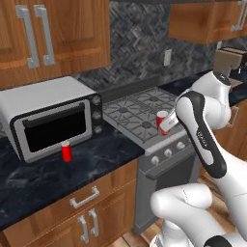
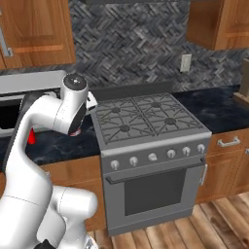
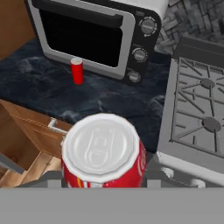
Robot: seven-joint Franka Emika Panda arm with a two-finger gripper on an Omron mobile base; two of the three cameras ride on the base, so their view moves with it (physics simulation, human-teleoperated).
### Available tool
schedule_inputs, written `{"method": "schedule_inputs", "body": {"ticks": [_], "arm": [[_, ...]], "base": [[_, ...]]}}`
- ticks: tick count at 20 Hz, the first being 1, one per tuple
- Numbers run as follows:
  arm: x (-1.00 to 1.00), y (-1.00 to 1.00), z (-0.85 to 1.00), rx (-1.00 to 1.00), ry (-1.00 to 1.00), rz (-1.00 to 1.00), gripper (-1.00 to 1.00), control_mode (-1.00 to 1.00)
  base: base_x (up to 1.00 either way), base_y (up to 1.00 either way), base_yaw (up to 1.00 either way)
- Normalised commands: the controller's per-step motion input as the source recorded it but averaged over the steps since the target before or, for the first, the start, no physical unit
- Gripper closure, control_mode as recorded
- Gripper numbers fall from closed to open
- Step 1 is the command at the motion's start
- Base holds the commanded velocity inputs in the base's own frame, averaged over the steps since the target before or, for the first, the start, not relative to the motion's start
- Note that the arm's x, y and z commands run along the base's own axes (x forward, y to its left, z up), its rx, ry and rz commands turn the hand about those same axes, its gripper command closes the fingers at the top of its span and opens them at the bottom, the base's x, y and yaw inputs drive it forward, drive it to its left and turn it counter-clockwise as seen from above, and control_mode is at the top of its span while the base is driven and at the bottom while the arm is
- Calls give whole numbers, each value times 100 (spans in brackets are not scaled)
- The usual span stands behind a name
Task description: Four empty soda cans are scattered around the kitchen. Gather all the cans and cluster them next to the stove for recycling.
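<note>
A red-and-white soda can (image 3: 103, 151) with a silver top sits between my gripper's (image 3: 103, 176) fingers, held upright. In the left base view this can (image 1: 163, 120) hangs over the front left corner of the stove (image 1: 140, 113), beside the black counter. A plain red soda can (image 1: 66, 152) stands on the counter in front of the toaster oven, left of the stove. In the hand view the same red can (image 3: 77, 70) appears far beyond the held one. My arm hides most of the red can (image 2: 31, 137) in the right base view.
A silver toaster oven (image 1: 48, 118) stands on the black counter (image 1: 106, 159) left of the stove (image 2: 146, 116). Wooden cabinets hang above and run below. A strip of bare counter lies between the toaster oven and the stove's left edge.
</note>
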Motion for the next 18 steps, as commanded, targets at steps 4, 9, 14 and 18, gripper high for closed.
{"method": "schedule_inputs", "body": {"ticks": [4, 9, 14, 18], "arm": [[0, 0, 0, 0, 0, 0, 100, 100], [0, 0, 0, 0, 0, 0, 100, 100], [0, 0, 0, 0, 0, 0, 100, 100], [0, 0, 0, 0, 0, 0, 100, 100]], "base": [[49, -3, 11], [36, -6, 12], [25, -9, 13], [21, -16, 13]]}}
